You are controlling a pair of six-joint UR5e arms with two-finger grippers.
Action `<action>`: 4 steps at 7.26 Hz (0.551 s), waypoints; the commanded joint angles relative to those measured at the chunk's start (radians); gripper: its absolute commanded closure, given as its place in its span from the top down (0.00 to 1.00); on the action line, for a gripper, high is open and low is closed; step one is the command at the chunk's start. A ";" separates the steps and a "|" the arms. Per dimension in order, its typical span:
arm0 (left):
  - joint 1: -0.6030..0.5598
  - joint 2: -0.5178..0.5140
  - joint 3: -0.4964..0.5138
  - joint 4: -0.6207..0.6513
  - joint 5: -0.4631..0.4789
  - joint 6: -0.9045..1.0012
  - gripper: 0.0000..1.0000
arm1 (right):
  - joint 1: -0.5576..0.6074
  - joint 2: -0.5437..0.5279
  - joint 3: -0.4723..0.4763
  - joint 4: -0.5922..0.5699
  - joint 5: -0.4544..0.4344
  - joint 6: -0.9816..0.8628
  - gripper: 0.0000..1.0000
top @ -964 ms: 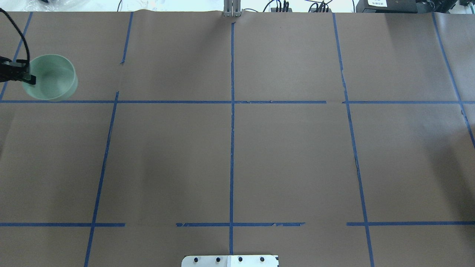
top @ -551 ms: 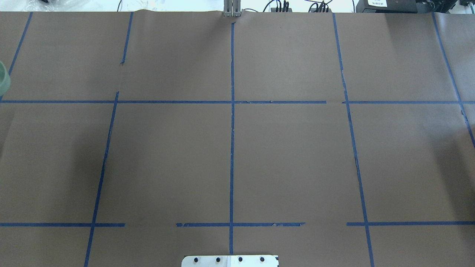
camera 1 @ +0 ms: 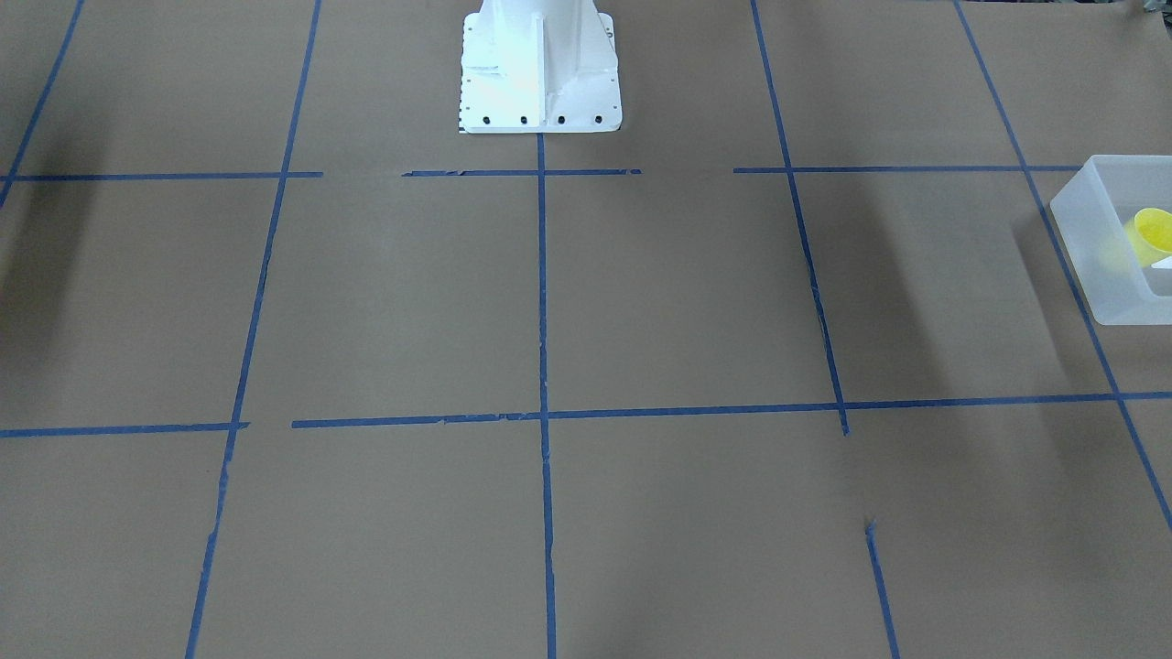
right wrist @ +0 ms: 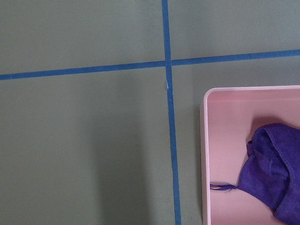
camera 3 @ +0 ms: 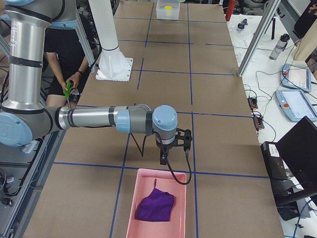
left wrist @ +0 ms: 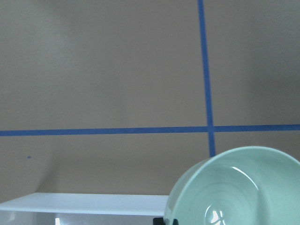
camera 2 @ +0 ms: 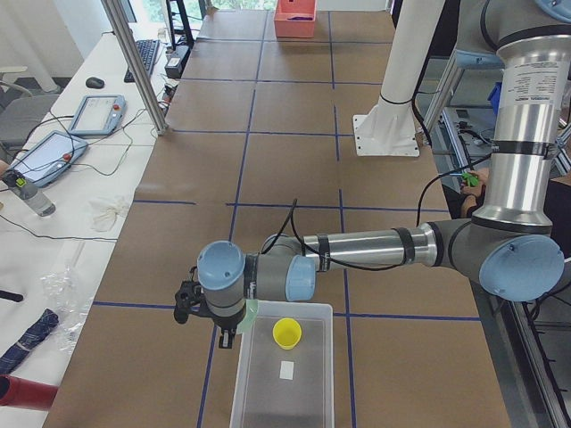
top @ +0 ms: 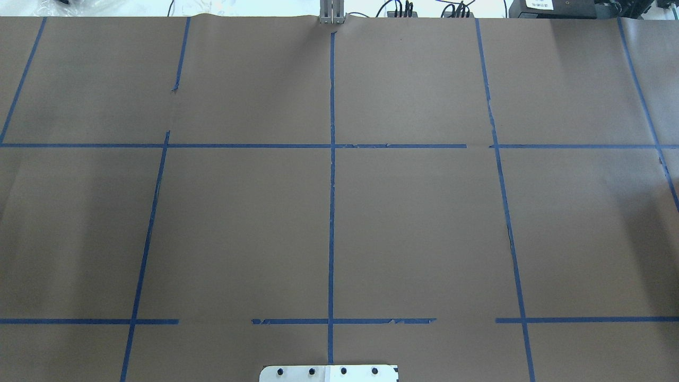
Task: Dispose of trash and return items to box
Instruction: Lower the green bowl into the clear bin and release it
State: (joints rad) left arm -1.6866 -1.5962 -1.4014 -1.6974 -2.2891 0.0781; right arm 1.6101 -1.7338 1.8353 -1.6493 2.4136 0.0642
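The mint-green bowl (left wrist: 239, 187) fills the lower right of the left wrist view, held just above the near rim of the frosted-white box (left wrist: 89, 204). In the exterior left view my left gripper (camera 2: 219, 328) holds the bowl (camera 2: 253, 311) by its rim at the box's far corner (camera 2: 284, 370). The yellow cup (camera 2: 286, 333) lies inside the box and also shows in the front-facing view (camera 1: 1152, 232). My right gripper (camera 3: 164, 158) hangs over the table near a pink tray; I cannot tell whether it is open or shut.
The pink tray (camera 3: 148, 178) holds a purple cloth (camera 3: 154, 206), which also shows in the right wrist view (right wrist: 272, 173). The white robot base (camera 1: 538, 69) stands at mid-table. Blue tape lines cross the brown paper. Operator desks run along the far side.
My left gripper and the bowl moved left, out of the overhead view. In the frame before now only a sliver of bowl showed at the left edge; now nothing of it shows.
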 commanded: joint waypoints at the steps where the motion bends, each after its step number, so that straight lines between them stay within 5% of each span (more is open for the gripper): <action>1: -0.015 0.071 0.042 -0.019 0.005 0.022 0.00 | 0.001 0.003 0.010 0.000 0.001 -0.001 1.00; 4: -0.015 0.122 0.085 -0.174 0.144 0.020 0.00 | 0.001 0.011 0.012 0.000 0.001 0.000 1.00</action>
State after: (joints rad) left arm -1.7009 -1.4847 -1.3397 -1.8200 -2.1963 0.0991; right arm 1.6107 -1.7248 1.8448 -1.6490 2.4145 0.0632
